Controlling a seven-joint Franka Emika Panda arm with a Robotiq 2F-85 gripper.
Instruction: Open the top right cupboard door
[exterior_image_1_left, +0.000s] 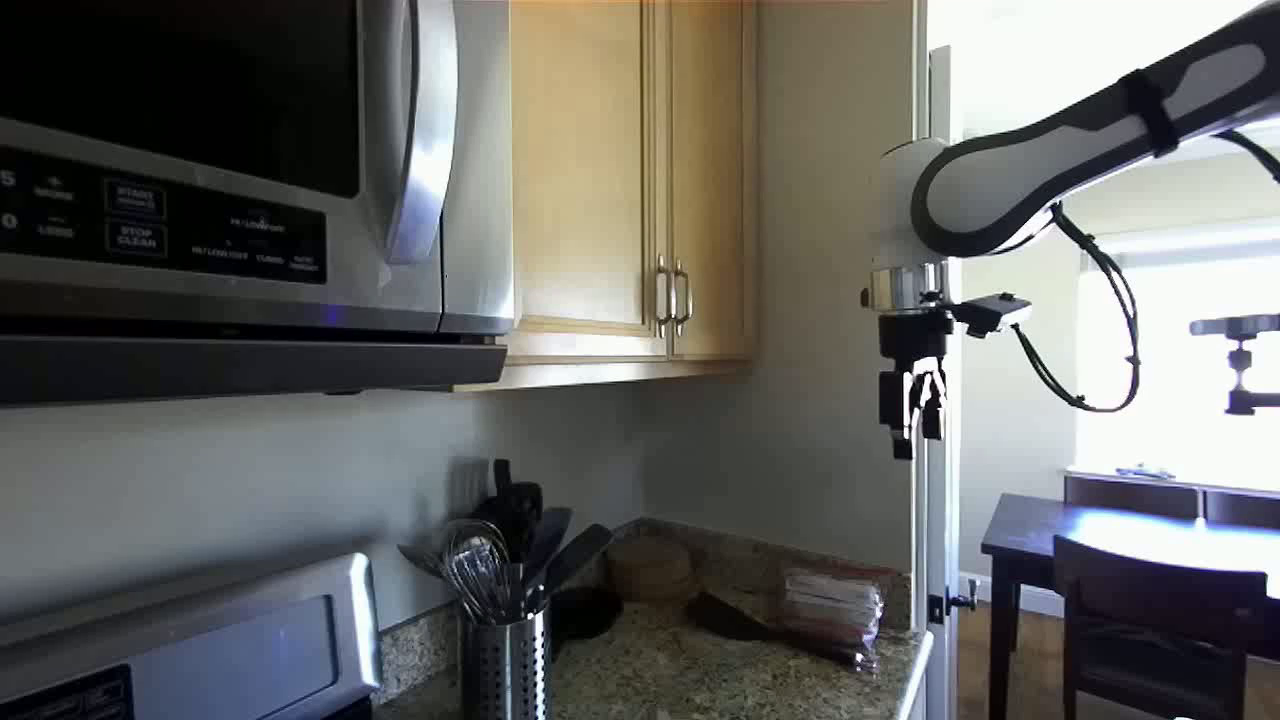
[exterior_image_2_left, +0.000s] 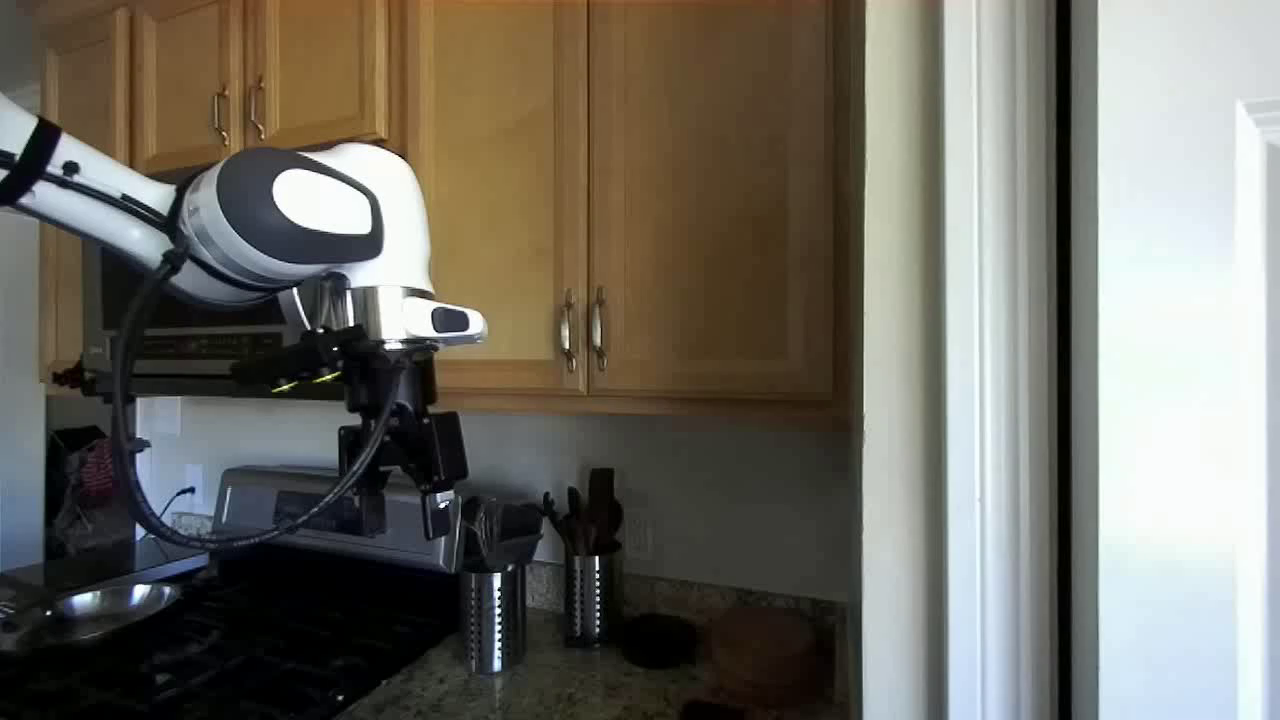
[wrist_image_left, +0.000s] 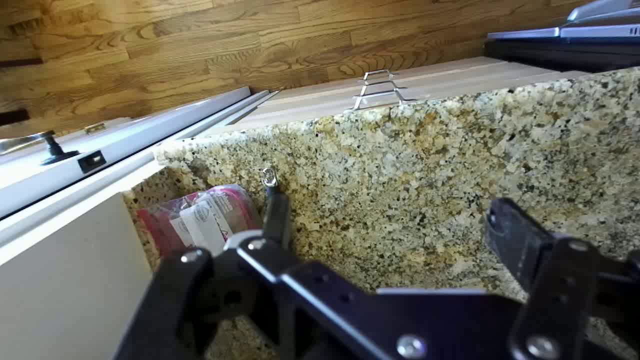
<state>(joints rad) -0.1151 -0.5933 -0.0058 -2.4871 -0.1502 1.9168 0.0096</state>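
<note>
The top right cupboard door (exterior_image_2_left: 715, 200) is a light wooden door with a silver bar handle (exterior_image_2_left: 599, 328) at its left edge. It is shut in both exterior views and shows its front panel, with its handle (exterior_image_1_left: 684, 297) beside the twin door's handle. My gripper (exterior_image_2_left: 404, 515) points down, apart from the door and lower than its handle. It also hangs in front of the side wall in an exterior view (exterior_image_1_left: 918, 435). In the wrist view the gripper (wrist_image_left: 388, 207) is open and empty above the granite; the door is out of view there.
The twin door (exterior_image_2_left: 495, 200) is shut. The microwave (exterior_image_1_left: 400, 290) juts out beside the cupboards. Utensil holders (exterior_image_2_left: 495, 620) stand on the granite counter (wrist_image_left: 400, 150). A plastic-wrapped package (wrist_image_left: 205, 215) lies near the wall. A door frame (exterior_image_1_left: 935, 500) borders the counter's end.
</note>
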